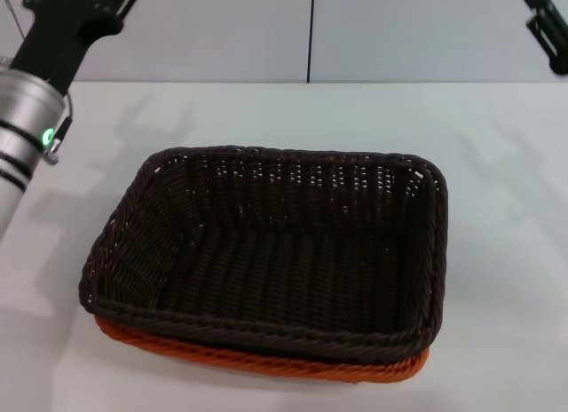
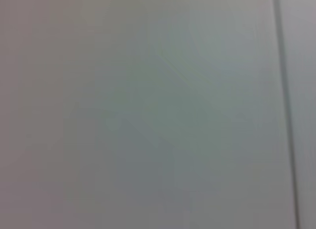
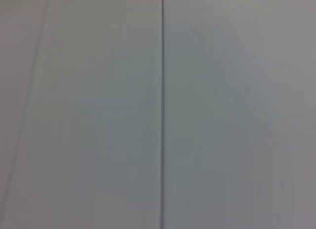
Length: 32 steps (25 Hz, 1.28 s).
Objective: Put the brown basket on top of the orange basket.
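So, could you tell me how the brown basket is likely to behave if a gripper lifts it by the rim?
The brown basket looks open-woven and empty, so probably light. Its braided rim should offer a fair, non-slippery grip. Nested in the orange basket, it may drag that one up slightly.

A white table (image 1: 497, 252) stands before a pale wall (image 1: 204, 30) crossed by a dark vertical seam (image 1: 310, 35).

Head view bright, evenly lit; soft grey shadows on the white table (image 1: 497, 252); both wrist views blurred, featureless grey.
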Each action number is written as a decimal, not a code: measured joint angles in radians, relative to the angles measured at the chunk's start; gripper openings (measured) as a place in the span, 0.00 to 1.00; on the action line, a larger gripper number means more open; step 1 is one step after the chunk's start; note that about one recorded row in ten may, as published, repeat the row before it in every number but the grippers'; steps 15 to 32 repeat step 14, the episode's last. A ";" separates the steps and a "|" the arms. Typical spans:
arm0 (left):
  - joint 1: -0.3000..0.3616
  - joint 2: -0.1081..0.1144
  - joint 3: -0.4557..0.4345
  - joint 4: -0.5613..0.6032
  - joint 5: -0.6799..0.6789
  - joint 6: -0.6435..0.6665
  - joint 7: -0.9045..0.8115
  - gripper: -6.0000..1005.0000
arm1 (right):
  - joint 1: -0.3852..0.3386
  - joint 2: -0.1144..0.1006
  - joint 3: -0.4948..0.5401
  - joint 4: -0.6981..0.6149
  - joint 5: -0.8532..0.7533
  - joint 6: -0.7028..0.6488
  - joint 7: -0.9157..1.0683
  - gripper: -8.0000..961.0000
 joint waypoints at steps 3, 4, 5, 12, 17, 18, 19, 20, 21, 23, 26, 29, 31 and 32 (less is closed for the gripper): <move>0.018 0.000 0.000 -0.003 -0.015 0.014 -0.027 0.81 | 0.049 0.001 0.001 -0.031 0.027 0.081 -0.004 0.65; 0.032 0.000 0.000 -0.009 -0.025 0.030 -0.044 0.81 | 0.073 0.004 0.000 -0.042 0.062 0.119 -0.010 0.65; 0.032 0.000 0.000 -0.009 -0.025 0.030 -0.044 0.81 | 0.073 0.004 0.000 -0.042 0.062 0.119 -0.010 0.65; 0.126 0.003 -0.007 -0.086 -0.033 0.179 -0.067 0.81 | 0.135 0.006 -0.002 -0.046 0.133 0.197 -0.013 0.65; 0.151 0.004 -0.013 -0.087 -0.034 0.183 -0.067 0.81 | 0.144 0.008 -0.002 -0.044 0.150 0.211 -0.023 0.65; 0.151 0.004 -0.013 -0.087 -0.034 0.183 -0.067 0.81 | 0.144 0.008 -0.002 -0.044 0.150 0.211 -0.023 0.65; 0.151 0.004 -0.013 -0.087 -0.034 0.183 -0.067 0.81 | 0.144 0.008 -0.002 -0.044 0.150 0.211 -0.023 0.65; 0.151 0.004 -0.013 -0.087 -0.034 0.183 -0.067 0.81 | 0.144 0.008 -0.002 -0.044 0.150 0.211 -0.023 0.65; 0.151 0.004 -0.013 -0.087 -0.034 0.183 -0.067 0.81 | 0.144 0.008 -0.002 -0.044 0.150 0.211 -0.023 0.65; 0.151 0.004 -0.013 -0.087 -0.034 0.183 -0.067 0.81 | 0.144 0.008 -0.002 -0.044 0.150 0.211 -0.023 0.65; 0.151 0.004 -0.013 -0.087 -0.034 0.183 -0.067 0.81 | 0.144 0.008 -0.002 -0.044 0.150 0.211 -0.023 0.65; 0.151 0.004 -0.013 -0.087 -0.034 0.183 -0.067 0.81 | 0.144 0.008 -0.002 -0.044 0.150 0.211 -0.023 0.65; 0.151 0.004 -0.013 -0.087 -0.034 0.183 -0.067 0.81 | 0.144 0.008 -0.002 -0.044 0.150 0.211 -0.023 0.65; 0.151 0.004 -0.013 -0.087 -0.034 0.183 -0.067 0.81 | 0.144 0.008 -0.002 -0.044 0.150 0.211 -0.023 0.65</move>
